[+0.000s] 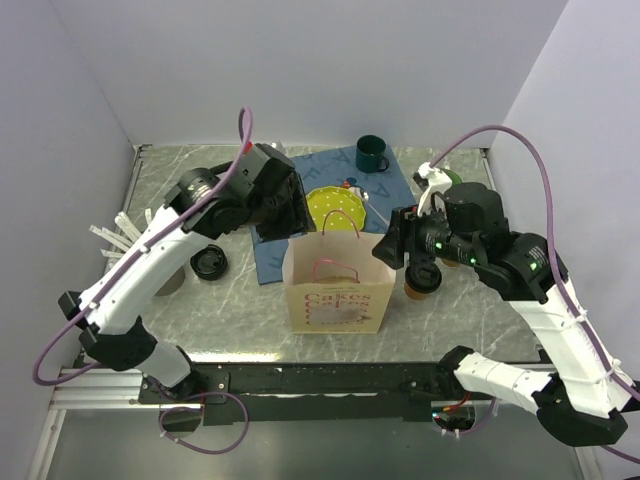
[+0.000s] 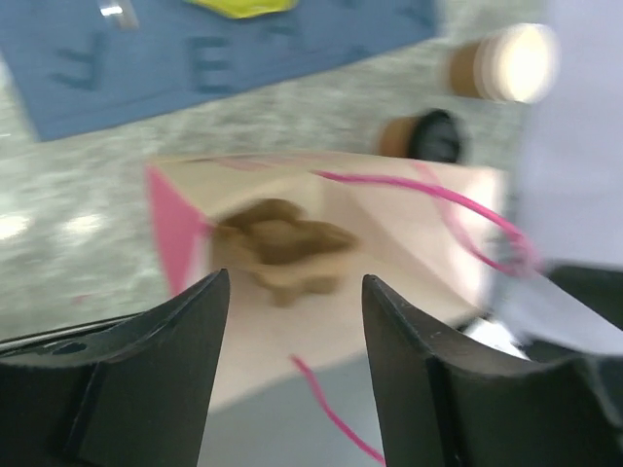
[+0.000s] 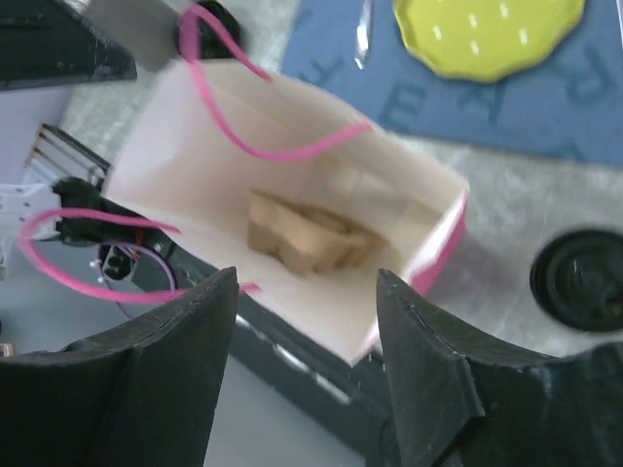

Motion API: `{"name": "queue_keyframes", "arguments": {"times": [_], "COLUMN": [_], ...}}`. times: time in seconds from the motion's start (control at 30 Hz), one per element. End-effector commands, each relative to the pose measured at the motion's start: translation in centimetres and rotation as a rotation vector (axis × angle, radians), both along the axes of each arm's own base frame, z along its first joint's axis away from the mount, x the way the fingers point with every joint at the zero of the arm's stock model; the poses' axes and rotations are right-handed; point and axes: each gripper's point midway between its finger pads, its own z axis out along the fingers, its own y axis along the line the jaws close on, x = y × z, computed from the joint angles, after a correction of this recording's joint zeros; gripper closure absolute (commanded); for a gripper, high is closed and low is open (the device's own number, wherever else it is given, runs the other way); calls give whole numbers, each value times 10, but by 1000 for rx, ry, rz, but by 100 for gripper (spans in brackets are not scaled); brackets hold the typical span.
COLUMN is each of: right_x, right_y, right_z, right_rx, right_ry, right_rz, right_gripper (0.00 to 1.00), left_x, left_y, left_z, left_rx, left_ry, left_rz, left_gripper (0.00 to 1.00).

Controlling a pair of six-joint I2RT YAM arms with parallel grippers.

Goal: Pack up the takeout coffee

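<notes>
Both claws are released. On my left wrist feed the left gripper (image 2: 292, 292) shows its two black fingers spread wide with nothing between them, and the right gripper (image 3: 307, 292) looks the same on its own camera. Both hang over the open mouth of the paper bag (image 1: 337, 300), which stands upright near the front of the marble table (image 1: 230, 310) with its pink handles up. The left claw is at the bag's back left corner and the right claw at its right edge.

The takeout coffee (image 1: 422, 281) is not in the bag. From above I see it on the table just beside the bag's right side, under the right wrist, brown cup with black lid. The left wrist view shows it too, though blurred.

Something crumpled and brown lies at the bottom of the bag (I cannot tell what it is). A loose black lid (image 1: 208, 263) sits on the table to the bag's left. Behind the bag are a blue mat (image 1: 390, 180), a yellow plate (image 1: 335, 205) on it, and a green mug (image 1: 372, 153) at its far edge.
</notes>
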Motion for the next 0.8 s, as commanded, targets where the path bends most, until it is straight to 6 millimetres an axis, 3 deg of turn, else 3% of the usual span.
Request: {"name": "queue_keyframes", "arguments": {"times": [0.0,0.13,0.23,0.33,0.4,0.47,0.5,0.53,0.57,0.6,0.63,0.67,0.7,0.77], "right_x": [-4,5,12,13,13,1,-4,-21,-27,-30,-41,-53,-56,-80], "right_y": [-17,-25,-27,-24,-24,-8,-3,7,10,16,15,22,27,31], "right_z": [-18,-34,-38,-32,-16,8,16,28,34,45,56,55,65,70], "right_rx": [-41,-127,-170,-168,-150,-71,-59,1,25,58,96,129,163,218], "right_ry": [100,117,116,108,79,49,7,-10,-36,-98,-149,-153,-215,-253], "right_rz": [-122,-163,-170,-153,-140,-26,51,153,198,256,297,371,411,513], "right_gripper": [33,32,34,36,36,36,36,35,35,35,36,36,36,36], "left_x": [3,4,5,8,8,5,3,1,0,-3,-11,-8,-11,-17], "left_y": [25,22,21,20,18,6,-1,-12,-16,-15,-10,-20,-18,-18], "left_z": [-32,-53,-63,-70,-66,-48,-49,-19,-9,-23,-8,6,-14,-3], "left_rx": [157,203,236,256,242,139,105,-20,-75,-82,-145,-226,-216,-285], "left_ry": [22,59,66,59,51,2,-11,-116,-158,-155,-206,-269,-254,-312], "left_rz": [19,-10,-35,-51,-61,-99,-125,-153,-158,-160,-163,-173,-178,-185], "left_gripper": [37,39,49,64,82,96,98,99,99,99,99,99,99,99]}}
